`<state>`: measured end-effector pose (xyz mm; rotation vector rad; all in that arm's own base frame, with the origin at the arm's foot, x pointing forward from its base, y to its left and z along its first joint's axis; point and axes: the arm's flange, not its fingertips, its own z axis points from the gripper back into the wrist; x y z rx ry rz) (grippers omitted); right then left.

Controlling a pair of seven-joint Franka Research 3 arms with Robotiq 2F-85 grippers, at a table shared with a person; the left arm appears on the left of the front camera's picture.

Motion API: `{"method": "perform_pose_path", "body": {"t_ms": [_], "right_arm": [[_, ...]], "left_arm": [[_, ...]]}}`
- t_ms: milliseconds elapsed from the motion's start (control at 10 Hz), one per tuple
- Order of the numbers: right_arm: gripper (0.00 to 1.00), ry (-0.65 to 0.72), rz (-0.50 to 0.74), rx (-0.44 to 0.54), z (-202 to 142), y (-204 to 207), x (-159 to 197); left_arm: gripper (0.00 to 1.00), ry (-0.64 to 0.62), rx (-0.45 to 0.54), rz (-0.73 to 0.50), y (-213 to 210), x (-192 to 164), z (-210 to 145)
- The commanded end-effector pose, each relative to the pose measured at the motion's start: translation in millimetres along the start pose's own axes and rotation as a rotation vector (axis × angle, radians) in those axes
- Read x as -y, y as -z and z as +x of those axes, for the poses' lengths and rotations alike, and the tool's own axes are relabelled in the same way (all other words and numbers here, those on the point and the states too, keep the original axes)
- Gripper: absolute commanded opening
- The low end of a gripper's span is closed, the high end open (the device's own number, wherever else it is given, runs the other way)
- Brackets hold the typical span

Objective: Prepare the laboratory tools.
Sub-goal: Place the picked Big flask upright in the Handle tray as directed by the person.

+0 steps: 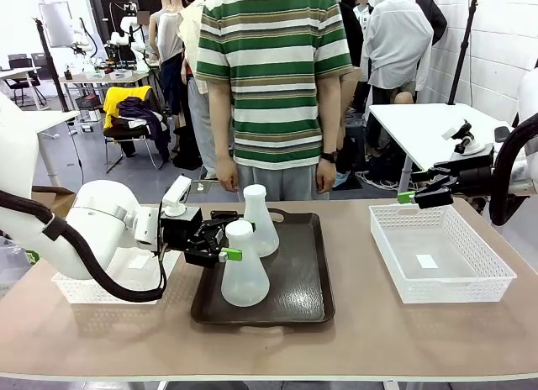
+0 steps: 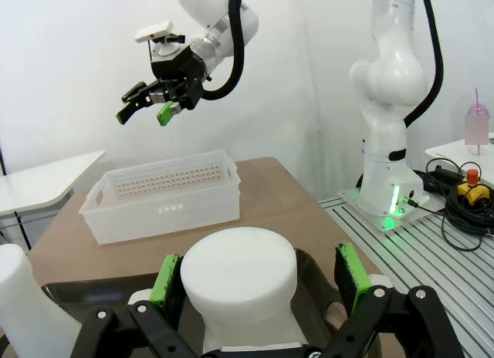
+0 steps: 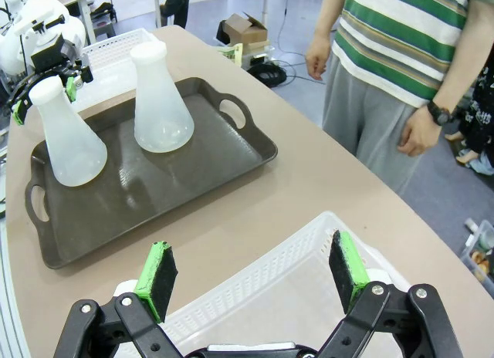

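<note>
Nearest the camera in the front view, the near flask (image 1: 244,268) stands upright at the 7 o'clock part of the dark brown tray (image 1: 303,293), on the tabletop (image 1: 353,339). The left end effector (image 1: 220,242) is level with its neck. In the left wrist view the green pads (image 2: 164,279) sit either side of the neck top (image 2: 239,277) with a small gap on each side, so the jaws are open around it and not yet closed; contact cannot be confirmed.

Judged step: grasp of the first flask, approach done, closure pending. The next move calls for closing squarely on the neck, then a straight lift to clear the tray rim without tipping the wide base.

Behind it, at about 11 o'clock on the tray, the far flask (image 1: 259,222) stands upright, just beside the first; whether they touch cannot be told. Lifting must not knock it.

At 3 o'clock, the right end effector (image 1: 414,197) hovers over the far rim of the right white basket (image 1: 471,293), jaws wide open, holding nothing. A second white basket (image 1: 84,291) lies under the left arm.

Farthest, a person (image 1: 273,79) stands at 12 o'clock, hands down.
</note>
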<state>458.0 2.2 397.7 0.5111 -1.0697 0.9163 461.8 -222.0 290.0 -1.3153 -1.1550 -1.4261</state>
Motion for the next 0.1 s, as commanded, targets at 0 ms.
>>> {"method": "perform_pose_path", "body": {"t_ms": [0], "right_arm": [[1.0, -0.003, -0.008, -0.011, -0.2, 0.3, -0.2]], "left_arm": [[1.0, 0.005, 0.0, 0.0, 0.1, -0.4, 0.9]]}}
